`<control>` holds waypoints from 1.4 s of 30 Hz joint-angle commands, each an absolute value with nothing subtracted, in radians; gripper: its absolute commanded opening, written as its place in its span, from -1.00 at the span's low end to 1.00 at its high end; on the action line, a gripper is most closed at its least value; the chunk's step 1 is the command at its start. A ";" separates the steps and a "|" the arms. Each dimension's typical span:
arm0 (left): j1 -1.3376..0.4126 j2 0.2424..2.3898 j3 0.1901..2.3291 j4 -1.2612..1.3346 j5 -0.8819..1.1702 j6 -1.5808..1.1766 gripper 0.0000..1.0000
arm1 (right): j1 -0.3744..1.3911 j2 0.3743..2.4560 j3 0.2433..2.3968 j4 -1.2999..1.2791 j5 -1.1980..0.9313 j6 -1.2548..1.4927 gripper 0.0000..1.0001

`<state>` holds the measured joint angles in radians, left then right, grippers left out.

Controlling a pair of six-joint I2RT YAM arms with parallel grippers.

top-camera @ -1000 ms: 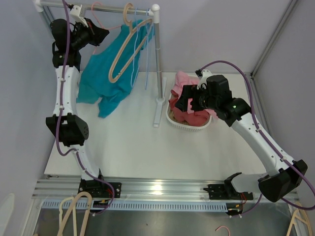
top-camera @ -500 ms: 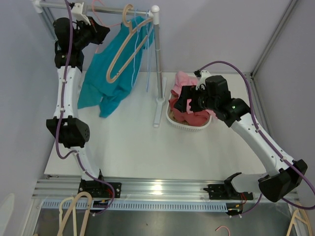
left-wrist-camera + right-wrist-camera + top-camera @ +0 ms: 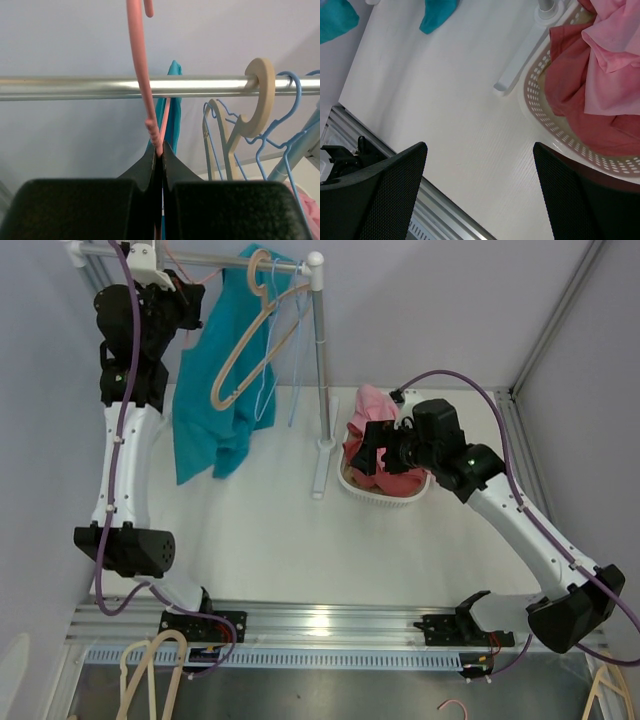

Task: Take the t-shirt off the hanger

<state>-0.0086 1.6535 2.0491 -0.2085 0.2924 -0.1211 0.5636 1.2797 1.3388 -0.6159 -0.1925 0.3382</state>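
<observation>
Two claws reported: I saw my left claw (image 3: 159, 150) pinched tight on the pink hanger (image 3: 140, 75), with the t-shirt (image 3: 174, 115) hanging just beyond it under the rail (image 3: 75, 86). My right claw (image 3: 479, 146) gaped wide and empty over the worktop (image 3: 445, 100).

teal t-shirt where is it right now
Top view, upper left: the teal t-shirt hangs below the rail, between the left arm and the beige hanger.

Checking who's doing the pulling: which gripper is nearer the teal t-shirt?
Left. The left gripper sits at the rail beside the t-shirt; the right gripper hangs open by the basket.
</observation>
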 commanded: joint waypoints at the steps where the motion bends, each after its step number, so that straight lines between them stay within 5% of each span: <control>1: -0.067 1.589 2.019 -0.164 0.143 -0.057 -0.99 | 0.572 1.232 1.338 -0.594 -0.193 0.345 0.84; 21: -0.216 1.306 1.718 -0.328 -0.546 -0.103 -0.99 | 0.652 1.236 1.377 -0.554 -0.257 0.287 0.85; 33: -0.414 1.258 1.736 -0.563 -1.044 -0.164 -0.98 | 1.014 1.282 1.332 -0.284 -0.224 0.177 0.88; 42: -0.426 1.239 1.706 -0.624 -1.100 -0.199 -0.99 | 1.223 1.370 1.342 -0.020 -0.140 0.112 0.87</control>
